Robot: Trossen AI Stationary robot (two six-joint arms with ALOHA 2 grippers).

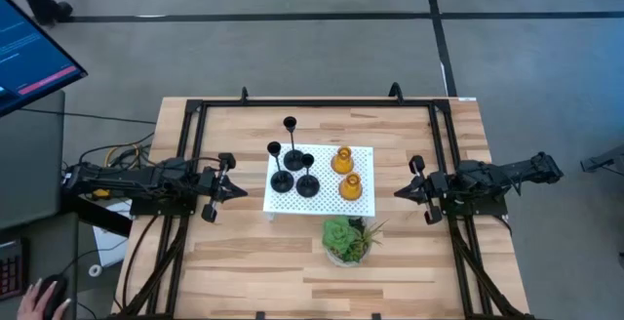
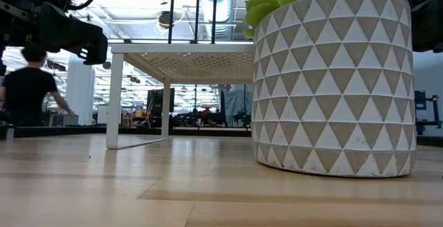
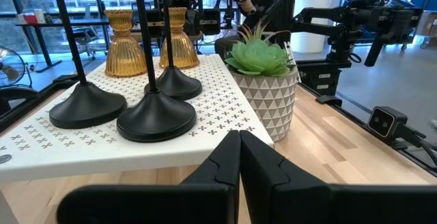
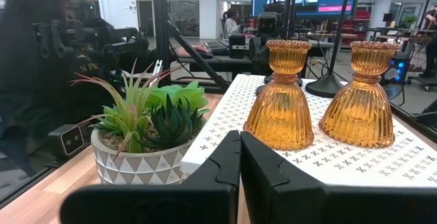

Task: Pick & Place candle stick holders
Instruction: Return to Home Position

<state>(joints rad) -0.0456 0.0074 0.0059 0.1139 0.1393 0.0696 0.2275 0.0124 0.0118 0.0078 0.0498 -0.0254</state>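
The jaws on both arms are sitting pressed together and empty. We are seeing the left arm point(image 1: 146, 185) at 9 o'clock of the desk point(image 1: 244, 261) and the right arm point(image 1: 487, 179) at 3 o'clock.

All five holders are standing on the white shelf point(image 1: 322, 203) mid-desk, with three black candle stick holders point(image 1: 292, 159) toward 9 o'clock and two amber holders point(image 1: 342, 160) toward 3.

We are judging the amber ones to be ribbed glass, slick and breakable, best pinched at the narrow waist. The black ones are looking stiff and bottom-heavy, best taken low on the stem.

At the shelf's 6 o'clock, a triangle-patterned pot point(image 2: 332, 82) is holding a green plant point(image 3: 259, 57).
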